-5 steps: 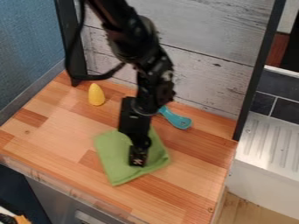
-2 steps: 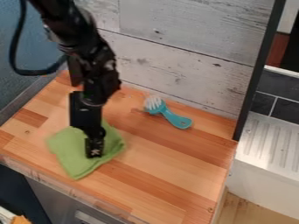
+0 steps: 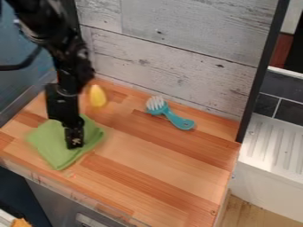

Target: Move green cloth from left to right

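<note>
The black gripper hangs down over the left part of the wooden counter, its tip at the middle of the green cloth. The cloth lies spread at the counter's left side, close to the front edge, and the gripper covers part of it. Whether the fingers hold the fabric is hidden from this angle.
A yellow cone-shaped object stands at the back left, just right of the arm. Farther right lies a teal brush with white bristles. Grey wooden boards rise behind the counter, with a black post at its back right corner.
Gripper and green cloth have moved together to the left across the counter, and slightly toward the back. The yellow object, hidden behind the arm a moment ago, shows again; the brush has stayed put.
</note>
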`<state>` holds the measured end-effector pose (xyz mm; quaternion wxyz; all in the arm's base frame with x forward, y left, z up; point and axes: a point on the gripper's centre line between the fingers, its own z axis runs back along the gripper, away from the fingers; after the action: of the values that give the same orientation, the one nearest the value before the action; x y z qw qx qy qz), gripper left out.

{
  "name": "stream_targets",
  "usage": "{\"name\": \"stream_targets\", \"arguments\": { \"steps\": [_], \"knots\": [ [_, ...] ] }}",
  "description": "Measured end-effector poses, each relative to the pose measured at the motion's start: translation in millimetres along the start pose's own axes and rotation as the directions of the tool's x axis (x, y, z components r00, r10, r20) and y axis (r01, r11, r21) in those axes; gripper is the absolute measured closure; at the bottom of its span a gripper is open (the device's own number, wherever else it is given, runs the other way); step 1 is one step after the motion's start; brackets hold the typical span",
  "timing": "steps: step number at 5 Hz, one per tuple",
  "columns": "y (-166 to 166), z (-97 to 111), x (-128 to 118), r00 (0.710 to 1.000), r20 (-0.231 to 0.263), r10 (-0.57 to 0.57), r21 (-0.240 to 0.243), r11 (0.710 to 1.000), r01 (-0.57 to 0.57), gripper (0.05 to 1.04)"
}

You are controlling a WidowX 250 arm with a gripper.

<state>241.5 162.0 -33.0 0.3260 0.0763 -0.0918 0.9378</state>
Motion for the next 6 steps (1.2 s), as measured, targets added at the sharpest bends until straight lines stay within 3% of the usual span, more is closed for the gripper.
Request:
{"name": "stream_targets", "arguments": {
  "steps": [3, 4, 6],
  "knots": [
    [-27, -8, 39, 0.992, 0.015, 0.129, -0.002, 0.992, -0.129, 0.083],
    [-27, -4, 32, 0.994, -0.041, 0.101, -0.004, 0.995, -0.101, 0.084],
    [-33, 43, 18, 0.992, -0.121, 0.035, -0.073, 0.996, -0.045, 0.084]
  ]
}}
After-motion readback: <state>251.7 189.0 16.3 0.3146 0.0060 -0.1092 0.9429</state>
